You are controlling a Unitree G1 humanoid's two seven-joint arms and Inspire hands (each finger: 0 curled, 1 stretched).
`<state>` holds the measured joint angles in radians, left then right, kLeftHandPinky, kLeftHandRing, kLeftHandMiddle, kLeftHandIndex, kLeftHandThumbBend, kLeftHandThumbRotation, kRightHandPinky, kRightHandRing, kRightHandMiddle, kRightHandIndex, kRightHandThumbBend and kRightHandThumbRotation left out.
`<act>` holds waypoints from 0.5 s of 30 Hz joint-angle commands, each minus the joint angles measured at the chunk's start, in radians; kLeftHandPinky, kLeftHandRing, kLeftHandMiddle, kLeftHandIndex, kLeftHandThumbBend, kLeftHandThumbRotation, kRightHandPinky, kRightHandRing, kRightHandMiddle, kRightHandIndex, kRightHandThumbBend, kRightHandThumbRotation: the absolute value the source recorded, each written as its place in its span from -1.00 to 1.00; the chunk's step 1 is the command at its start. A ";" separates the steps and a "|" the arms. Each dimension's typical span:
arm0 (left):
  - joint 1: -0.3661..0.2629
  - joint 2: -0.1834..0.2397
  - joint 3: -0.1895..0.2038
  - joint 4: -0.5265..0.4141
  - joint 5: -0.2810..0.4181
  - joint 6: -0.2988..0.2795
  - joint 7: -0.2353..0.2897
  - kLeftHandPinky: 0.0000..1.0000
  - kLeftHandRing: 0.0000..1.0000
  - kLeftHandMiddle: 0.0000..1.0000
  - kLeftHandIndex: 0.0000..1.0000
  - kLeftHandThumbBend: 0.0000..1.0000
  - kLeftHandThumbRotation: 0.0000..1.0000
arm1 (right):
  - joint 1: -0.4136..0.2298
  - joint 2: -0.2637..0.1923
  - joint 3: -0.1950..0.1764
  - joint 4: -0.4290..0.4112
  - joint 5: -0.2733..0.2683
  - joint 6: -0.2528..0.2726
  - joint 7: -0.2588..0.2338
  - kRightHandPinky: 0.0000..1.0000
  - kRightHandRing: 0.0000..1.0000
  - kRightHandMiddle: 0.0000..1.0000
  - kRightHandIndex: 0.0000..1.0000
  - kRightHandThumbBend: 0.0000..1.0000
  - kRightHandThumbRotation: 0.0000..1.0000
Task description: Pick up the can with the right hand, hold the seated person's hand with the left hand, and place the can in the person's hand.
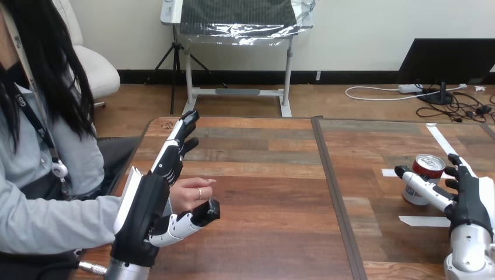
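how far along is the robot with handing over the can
Done: nothing finished yet. In hand: the right hand has its thumb and fingers round the can, which stands on the table; the person's hand rests behind the left hand, whose fingers are straight. Left: close the right hand's hold, lift the can, set the can in the person's hand.

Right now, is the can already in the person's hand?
No, the can stands on the table at the right hand, apart from the person's hand.
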<state>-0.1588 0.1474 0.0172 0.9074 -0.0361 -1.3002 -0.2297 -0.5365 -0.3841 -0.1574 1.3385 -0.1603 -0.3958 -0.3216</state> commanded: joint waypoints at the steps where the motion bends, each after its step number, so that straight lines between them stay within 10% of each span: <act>1: -0.036 0.002 0.008 -0.040 -0.003 -0.007 0.008 0.82 0.94 0.97 0.88 1.00 0.43 | -0.096 -0.013 0.003 -0.010 -0.001 -0.002 0.011 0.66 0.77 0.79 0.85 1.00 -0.11; 15: -0.035 0.003 0.005 -0.036 -0.016 -0.011 0.001 0.82 0.93 0.96 0.88 1.00 0.40 | -0.115 -0.020 0.012 -0.007 -0.014 0.020 0.014 0.64 0.77 0.79 0.86 0.98 -0.15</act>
<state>-0.1588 0.1474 0.0173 0.9074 -0.0370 -1.3004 -0.2299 -0.5587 -0.3847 -0.1539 1.3392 -0.1657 -0.3768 -0.3105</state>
